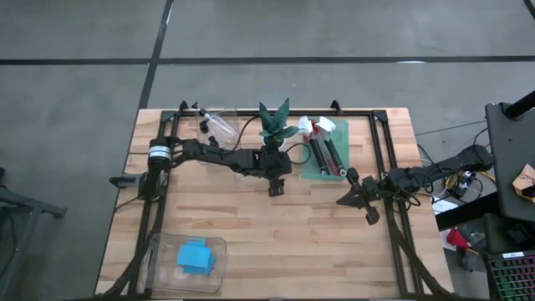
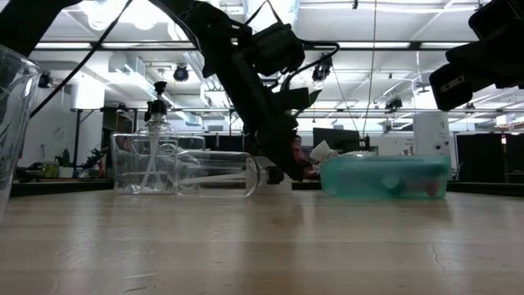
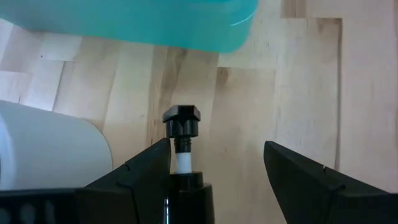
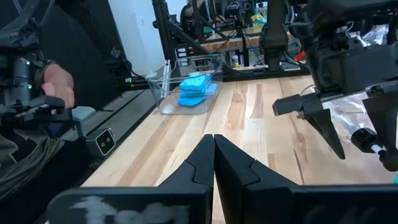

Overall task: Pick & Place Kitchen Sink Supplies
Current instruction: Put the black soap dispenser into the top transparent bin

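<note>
The main risk is a bad grab: the bottle [image 3: 181, 124] lies on its side on the table just beside the plant pot [image 3: 43, 149], and the left gripper [image 3: 216, 149] sits around its black-capped neck with its fingers spread wide, not yet holding it. The neck is hard against one finger, with a wide gap to the other. Closing like that would likely shove the round bottle sideways so it rolls, or pinch only the thin neck so it swivels or slips on the lift. There is little room, because the pot is on one side of the bottle and the green tray [image 3: 155, 18] of brushes [image 1: 322, 150] is just past the pot, so either could be bumped. The right gripper [image 4: 214, 140] waits with fingers together, beyond the green tray from the pot. The blue sponges [image 1: 196, 255] in their clear tray [image 1: 159, 251] lie well away from the pot.
</note>
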Controlling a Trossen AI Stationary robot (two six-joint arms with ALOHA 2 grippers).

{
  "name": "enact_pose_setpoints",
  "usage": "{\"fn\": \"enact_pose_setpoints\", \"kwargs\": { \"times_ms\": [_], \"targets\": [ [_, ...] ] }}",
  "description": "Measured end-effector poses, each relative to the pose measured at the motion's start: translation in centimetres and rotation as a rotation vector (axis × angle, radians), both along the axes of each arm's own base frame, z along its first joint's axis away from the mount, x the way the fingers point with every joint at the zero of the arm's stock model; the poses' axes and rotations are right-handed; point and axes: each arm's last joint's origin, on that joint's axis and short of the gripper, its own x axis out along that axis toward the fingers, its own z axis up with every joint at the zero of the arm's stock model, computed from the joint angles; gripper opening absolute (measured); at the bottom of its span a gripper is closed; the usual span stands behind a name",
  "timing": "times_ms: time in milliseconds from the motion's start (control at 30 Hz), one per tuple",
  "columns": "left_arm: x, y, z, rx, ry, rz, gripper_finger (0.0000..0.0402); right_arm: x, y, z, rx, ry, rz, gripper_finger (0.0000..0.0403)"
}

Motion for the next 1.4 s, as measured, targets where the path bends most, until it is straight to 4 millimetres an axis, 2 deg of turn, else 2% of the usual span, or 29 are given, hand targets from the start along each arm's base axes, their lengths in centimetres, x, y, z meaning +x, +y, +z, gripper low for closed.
{"fn": "enact_pose_setpoints", "kwargs": {
  "times_ms": [167, 500, 667, 933, 1200, 1400],
  "targets": [
    [0.1, 0.3, -0.5, 0.045, 0.019, 0.014, 0.0252, 0.0, 0.0, 0.0, 0.000, 0.000, 0.000, 0.0008],
    [-0.5, 1.1, -1.5, 0.018, 0.094, 0.045, 0.0249, 0.0, 0.0, 0.0, 0.000, 0.001, 0.001, 0.0008],
    [-0.7, 0.9, -1.8, -0.066, 0.118, 0.017, 0.0214, 0.0, 0.0, 0.0, 0.000, 0.000, 0.001, 0.0008],
    [-0.8, 0.7, -2.0, -0.100, 0.139, 0.004, 0.0105, 0.0, 0.0, 0.0, 0.000, 0.000, 0.000, 0.0008],
    [-0.8, 0.6, -1.9, -0.137, 0.132, -0.008, 0.0105, 0.0, 0.0, 0.0, 0.000, 0.000, 0.000, 0.0008],
    [-0.9, -0.2, -0.5, -0.169, 0.084, -0.030, 0.0105, 0.0, 0.0, 0.0, 0.000, 0.000, 0.001, 0.0008]
  ]
}}
